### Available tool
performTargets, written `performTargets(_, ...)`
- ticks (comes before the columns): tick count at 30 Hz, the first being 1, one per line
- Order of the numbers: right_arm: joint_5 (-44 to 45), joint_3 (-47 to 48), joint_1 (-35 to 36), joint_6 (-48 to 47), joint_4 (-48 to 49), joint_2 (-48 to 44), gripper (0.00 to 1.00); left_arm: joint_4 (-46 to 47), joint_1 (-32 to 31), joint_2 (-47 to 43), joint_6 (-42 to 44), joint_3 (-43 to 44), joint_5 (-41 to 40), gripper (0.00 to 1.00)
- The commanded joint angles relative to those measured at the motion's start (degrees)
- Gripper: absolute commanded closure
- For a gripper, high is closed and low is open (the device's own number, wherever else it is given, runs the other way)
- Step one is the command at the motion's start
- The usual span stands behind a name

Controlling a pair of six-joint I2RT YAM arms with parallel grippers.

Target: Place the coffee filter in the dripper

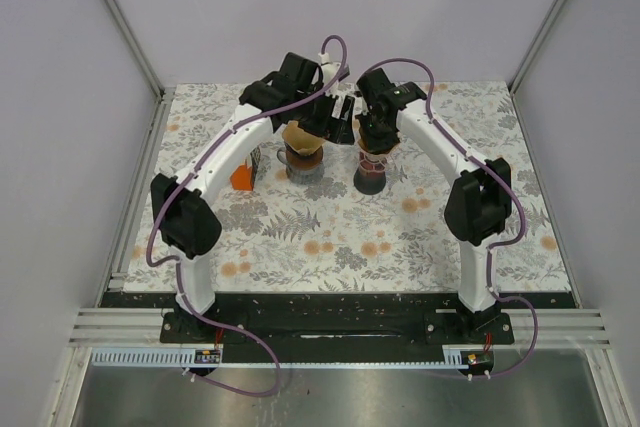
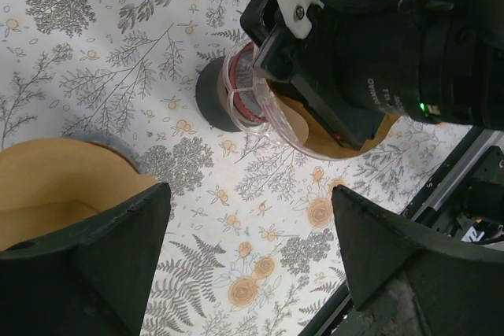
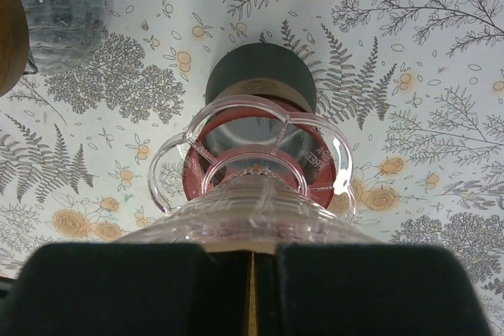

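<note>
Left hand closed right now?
No: the left hand has its fingers spread wide, with only flowered tablecloth showing between them.

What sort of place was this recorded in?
Probably a lab robot cell: plain white enclosure walls, aluminium frame posts, and two white robot arms bolted beside a floral-print table cover.
</note>
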Motion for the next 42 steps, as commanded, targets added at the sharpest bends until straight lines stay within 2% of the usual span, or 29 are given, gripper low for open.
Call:
performTargets(1, 0.5, -0.6, 0.2, -0.4, 0.1, 1.4, 1.00, 4.5, -0.5, 1.3, -4.0, 3.4, 1.6, 0.14)
performTargets(14, -0.6, -1.5, 0.2, -1.0, 0.6, 3.8, 1.00, 6.9, -1.4, 5.4, -7.0, 4.9, 1.9, 0.20)
performTargets(19, -1.0, -1.6, 0.2, -1.0, 0.7, 3.4, 1.00, 7.2, -1.5, 5.8, -7.2, 4.8, 1.7, 0.32)
performTargets(27, -3.5, 0.8, 0.2, -0.9, 1.6, 0.2, 1.00, 7.8, -1.5, 5.8, -7.4, 1.9, 2.6, 0.69)
performTargets(30, -3.3, 2.6, 0.2, -1.1, 1.8, -0.9, 1.00, 8.2, -1.7, 5.2, -7.3, 1.3, 3.0, 0.69)
performTargets(32, -3.5, 3.9, 0.2, -1.2, 1.9, -1.8, 0.96, 8.2, -1.8, 4.9, -7.0, 1.1, 2.8, 0.71)
performTargets(38, -3.4, 6.4, 0.1, -1.9, 2.2, -4.1, 0.82, 8.2, -1.8, 4.6, -6.9, -0.1, 2.0, 0.86)
performTargets(42, -2.0, 6.9, -0.1, -2.5, 2.0, -5.5, 0.77, 8.2, -1.8, 4.6, -6.9, -0.4, 1.9, 0.89)
